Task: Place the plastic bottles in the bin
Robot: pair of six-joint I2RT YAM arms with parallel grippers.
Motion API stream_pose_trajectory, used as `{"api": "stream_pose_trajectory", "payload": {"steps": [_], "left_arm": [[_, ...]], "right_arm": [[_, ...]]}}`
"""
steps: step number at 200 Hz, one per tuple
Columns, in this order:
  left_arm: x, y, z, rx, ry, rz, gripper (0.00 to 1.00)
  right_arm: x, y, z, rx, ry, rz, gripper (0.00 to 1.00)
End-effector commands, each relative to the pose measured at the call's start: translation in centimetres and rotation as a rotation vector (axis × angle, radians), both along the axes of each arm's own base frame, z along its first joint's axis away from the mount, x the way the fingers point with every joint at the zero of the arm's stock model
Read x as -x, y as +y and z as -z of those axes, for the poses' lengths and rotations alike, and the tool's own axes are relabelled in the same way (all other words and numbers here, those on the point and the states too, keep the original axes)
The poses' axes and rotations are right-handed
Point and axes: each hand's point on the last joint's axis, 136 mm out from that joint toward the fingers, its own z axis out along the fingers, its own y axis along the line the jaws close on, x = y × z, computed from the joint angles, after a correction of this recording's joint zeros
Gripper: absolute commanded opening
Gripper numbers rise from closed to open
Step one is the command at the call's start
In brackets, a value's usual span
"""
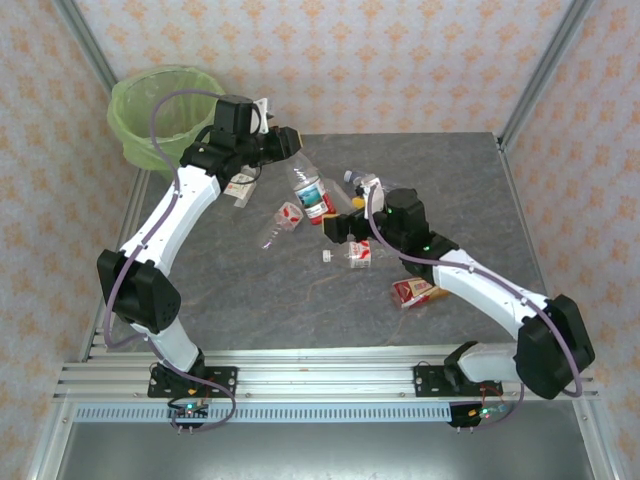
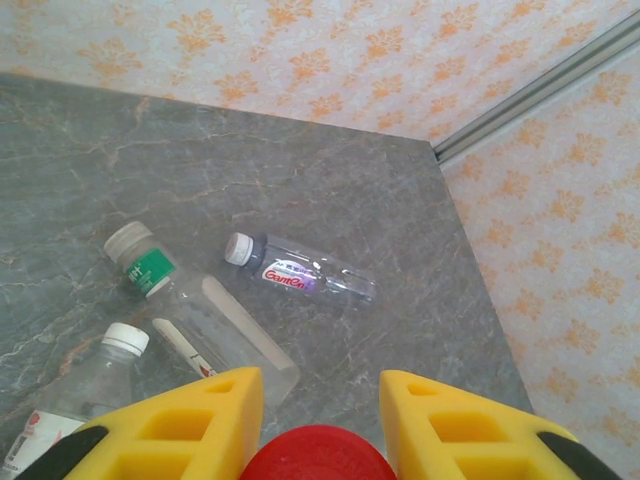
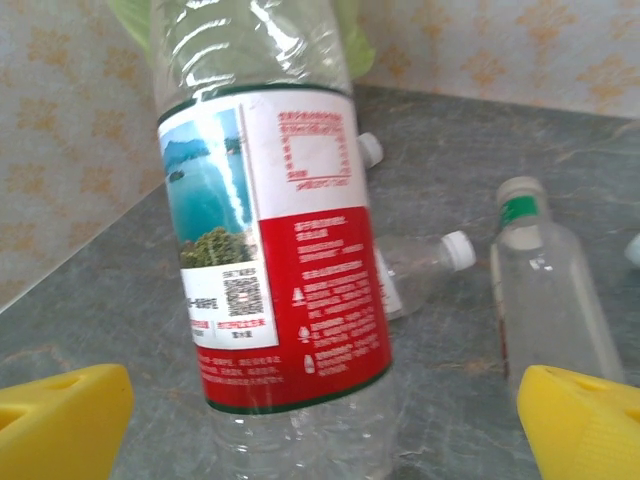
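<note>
Bottles (image 1: 283,215) are strewn about the middle of the table (image 1: 470,200), so most of the task is judged undone. The left pincer (image 2: 320,388) is clamped on a red-capped bottle (image 2: 320,455). The bin (image 1: 165,110) is seen at ten o'clock from the table's middle, and its contents cannot be told. The right pincer (image 3: 320,400) is spread wide around a red-labelled bottle (image 3: 280,250), which is not touched.

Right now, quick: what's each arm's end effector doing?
Left end effector: closed on a red-capped bottle.
Right end effector: open, with a red-labelled bottle between its fingers, not gripped.
</note>
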Motion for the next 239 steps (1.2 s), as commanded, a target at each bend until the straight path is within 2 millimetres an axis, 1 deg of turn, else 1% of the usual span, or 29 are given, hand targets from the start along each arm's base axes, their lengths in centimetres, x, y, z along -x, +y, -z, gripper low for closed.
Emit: {"api": "stream_pose_trajectory", "payload": {"steps": [1, 12, 26, 39, 54, 65, 97, 115, 136, 152, 185, 217, 223, 239], "left_arm": [[-0.1, 0.8, -0.5, -0.044, -0.028, -0.028, 0.00], [-0.1, 1.2, -0.4, -0.060, -0.031, -0.044, 0.00], [-0.3, 2.1, -0.1, -0.091, -0.023, -0.087, 0.00], [-0.4, 2.9, 0.1, -0.110, -0.015, -0.119, 0.00], [-0.6, 3.5, 0.4, -0.116, -0.002, -0.139, 0.00], [-0.6, 3.9, 0.4, -0.120, 0.001, -0.151, 0.00], [-0.9, 5.2, -0.4, -0.138, -0.014, -0.181, 0.00], [-1.1, 6.0, -1.0, -0.170, -0.025, -0.200, 0.00], [-1.5, 7.2, -2.2, -0.227, -0.067, -0.245, 0.00], [-1.9, 8.1, -3.5, -0.266, -0.118, -0.273, 0.00], [-2.7, 8.9, -6.7, -0.324, -0.232, -0.295, 0.00], [-3.2, 11.4, -10.1, -0.452, -0.345, -0.394, 0.00], [-3.2, 11.5, -10.7, -0.470, -0.369, -0.397, 0.00], [-3.3, 11.2, -12.0, -0.512, -0.429, -0.358, 0.00]], "right_arm": [[-1.9, -2.4, -1.2, 0.003, -0.069, 0.170, 0.99], [-2.9, -3.9, -0.9, 0.025, -0.073, 0.275, 0.99], [-4.0, -5.8, -0.3, 0.076, -0.063, 0.398, 0.99], [-4.5, -6.8, 0.6, 0.123, -0.047, 0.459, 0.99], [-4.7, -6.9, 1.2, 0.134, -0.031, 0.465, 0.99], [-4.6, -6.5, 1.4, 0.117, -0.023, 0.452, 0.99], [-4.8, -6.6, 1.5, 0.093, -0.003, 0.478, 0.99], [-4.9, -6.3, 1.4, 0.078, 0.004, 0.467, 0.99], [-5.0, -6.1, 1.3, 0.071, 0.003, 0.462, 0.99], [-5.0, -6.0, 1.4, 0.072, 0.009, 0.461, 0.99], [-4.8, -5.7, 1.1, 0.080, 0.031, 0.439, 0.99], [-4.8, -6.0, 0.6, 0.072, 0.016, 0.449, 0.99], [-4.7, -6.0, 0.5, 0.071, 0.011, 0.451, 0.99], [-4.7, -6.2, 0.4, 0.078, 0.009, 0.452, 0.99]]}}
